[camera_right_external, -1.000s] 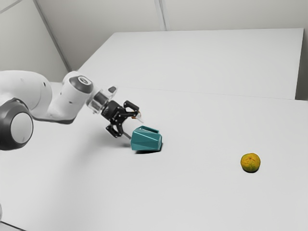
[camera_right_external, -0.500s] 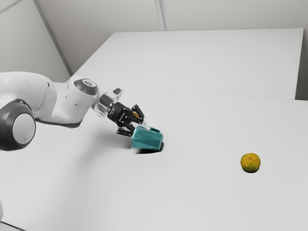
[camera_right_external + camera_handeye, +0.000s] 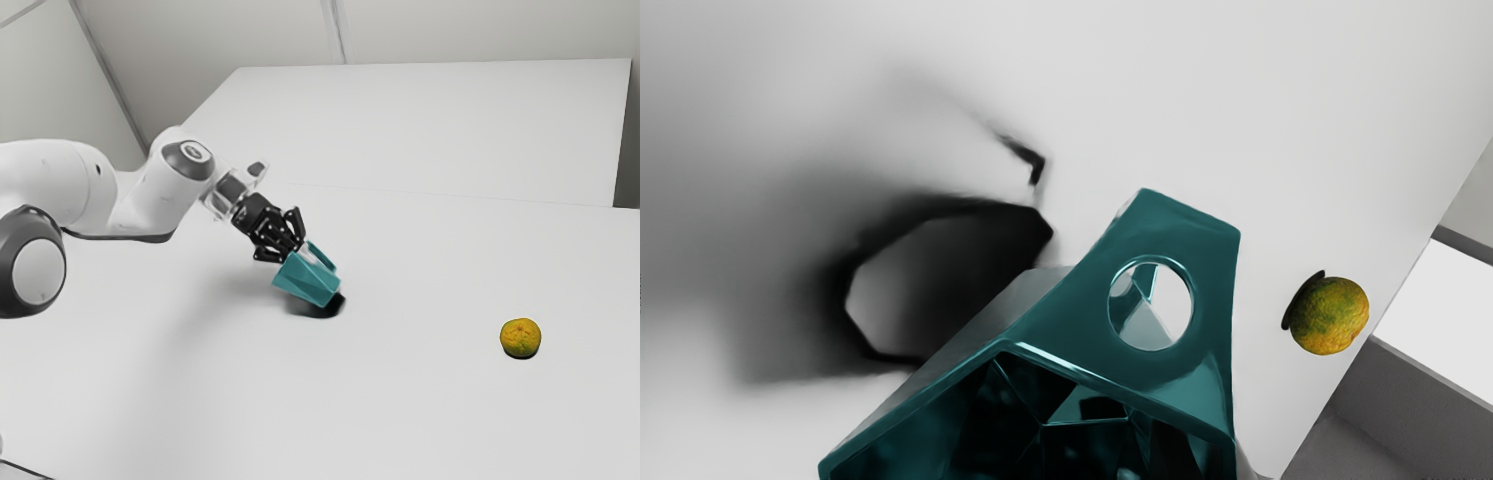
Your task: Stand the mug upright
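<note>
1. Left of the middle in the exterior view, the mug point(image 3: 306, 278) leans over the table point(image 3: 440, 400), neither lying flat nor standing. Its mouth point(image 3: 1040, 427) is raised toward the gripper point(image 3: 292, 256), and its base points down, to the right.

2. The jaws are close together and clamped on the mug near its mouth, I judge, because its mouth end is well off the table. Which part they pinch is hard to say.

3. Such a hold at the mouth end seems sensible: the base remains free to meet the table first. The handle point(image 3: 325, 257) is on the far side, away from where the base should land.

4. To stand it, the tilt must be taken out until the base sits flat; only then is it safe to let go. Released so slanted, it could roll onto its side.

5. Well apart, to the near right, the orange fruit point(image 3: 521, 338) rests on the table, outside this work.
</note>
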Action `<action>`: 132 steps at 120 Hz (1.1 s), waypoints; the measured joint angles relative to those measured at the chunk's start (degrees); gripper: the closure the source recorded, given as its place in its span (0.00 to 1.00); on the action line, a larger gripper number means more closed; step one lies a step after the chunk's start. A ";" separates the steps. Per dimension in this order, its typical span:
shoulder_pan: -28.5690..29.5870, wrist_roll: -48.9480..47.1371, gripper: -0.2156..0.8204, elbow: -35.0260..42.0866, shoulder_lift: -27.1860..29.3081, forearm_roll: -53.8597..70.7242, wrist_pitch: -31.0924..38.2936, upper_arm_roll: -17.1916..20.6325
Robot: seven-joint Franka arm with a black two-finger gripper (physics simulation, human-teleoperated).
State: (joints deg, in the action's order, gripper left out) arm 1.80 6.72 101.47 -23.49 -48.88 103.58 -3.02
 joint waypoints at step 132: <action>-4.75 -4.82 0.97 20.44 20.12 47.07 19.65 1.07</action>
State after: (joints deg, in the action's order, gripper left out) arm -2.95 1.90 121.91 -3.37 -1.81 123.22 -1.95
